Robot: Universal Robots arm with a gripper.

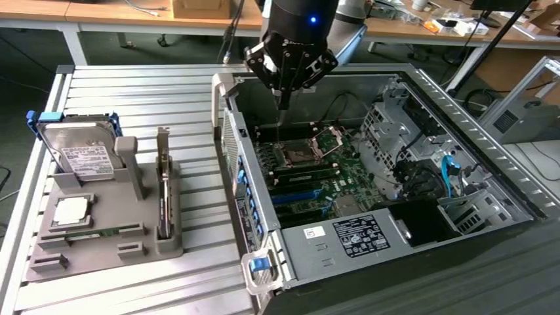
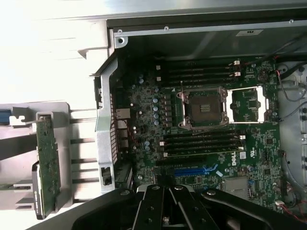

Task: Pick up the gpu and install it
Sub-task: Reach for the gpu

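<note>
Gpu point(image 1: 162, 190) in holder point(image 1: 105, 254), gripper point(image 1: 282, 100) well apart

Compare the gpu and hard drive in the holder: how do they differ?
The gpu is a thin card standing on edge; the hard drive is a boxy silver block. The hard drive has a white label and blue frame; the gpu has neither. Both sit in the gray holder.

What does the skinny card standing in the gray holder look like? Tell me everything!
The gpu is a thin, flat circuit card standing on edge in a slot of the gray holder, outside the open computer case. Edge-on it looks dark; the wrist view shows a green face dotted with small parts. A narrow silver bracket caps one end. Only the holder touches it.
</note>
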